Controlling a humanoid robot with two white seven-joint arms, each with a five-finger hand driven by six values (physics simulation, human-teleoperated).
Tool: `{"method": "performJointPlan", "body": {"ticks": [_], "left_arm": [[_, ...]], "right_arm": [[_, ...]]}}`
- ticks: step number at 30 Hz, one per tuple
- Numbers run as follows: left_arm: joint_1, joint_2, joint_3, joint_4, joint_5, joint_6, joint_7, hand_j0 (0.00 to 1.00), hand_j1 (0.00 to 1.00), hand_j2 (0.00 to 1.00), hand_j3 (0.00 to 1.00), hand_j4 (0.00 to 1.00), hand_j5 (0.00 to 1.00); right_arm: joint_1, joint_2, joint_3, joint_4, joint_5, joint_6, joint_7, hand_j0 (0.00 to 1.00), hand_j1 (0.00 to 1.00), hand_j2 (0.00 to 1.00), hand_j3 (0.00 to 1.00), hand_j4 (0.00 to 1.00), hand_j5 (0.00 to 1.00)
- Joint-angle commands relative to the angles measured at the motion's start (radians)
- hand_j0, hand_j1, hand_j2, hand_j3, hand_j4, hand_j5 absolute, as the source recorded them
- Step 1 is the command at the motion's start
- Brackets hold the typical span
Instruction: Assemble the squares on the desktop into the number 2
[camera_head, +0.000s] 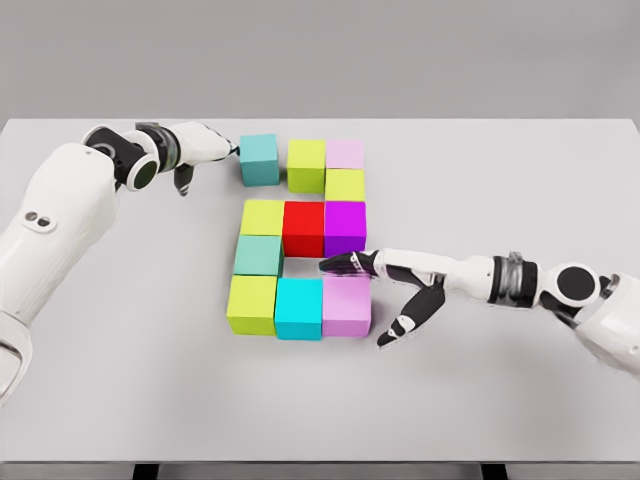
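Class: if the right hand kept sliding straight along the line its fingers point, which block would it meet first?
Probably the teal-green block in the left column: the right hand, fingers open, points left above the pink cube, fingertips almost at the red cube's lower edge. Depth is uncertain.

we lose both arms past the picture's sides; the right hand (372, 285) covers part of the purple block (345, 304).

Surface: pale grey table (120, 400), spreading under and beyond both hands.
Backdrop: plain grey wall (320, 50), far beyond the hands.
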Motion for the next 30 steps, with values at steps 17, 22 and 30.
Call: {"method": "performJointPlan", "body": {"ticks": [17, 22, 30], "left_arm": [[0.003, -0.008, 0.001, -0.004, -0.003, -0.003, 0.000, 1.00, 1.00, 1.00, 1.00, 1.00, 1.00], [0.003, -0.018, 0.001, -0.004, -0.003, -0.003, 0.000, 1.00, 1.00, 1.00, 1.00, 1.00, 1.00], [0.003, -0.018, 0.001, -0.005, -0.003, -0.005, 0.000, 1.00, 1.00, 1.00, 1.00, 1.00, 1.00]], "right_arm": [[0.187, -0.213, -0.678, -0.389, -0.018, -0.056, 0.001, 1.00, 1.00, 1.00, 1.00, 1.00, 1.00], [0.215, -0.213, -0.676, -0.389, -0.015, -0.056, 0.001, 1.00, 1.00, 1.00, 1.00, 1.00, 1.00], [0.278, -0.235, -0.679, -0.389, -0.004, -0.056, 0.001, 1.00, 1.00, 1.00, 1.00, 1.00, 1.00]]}}
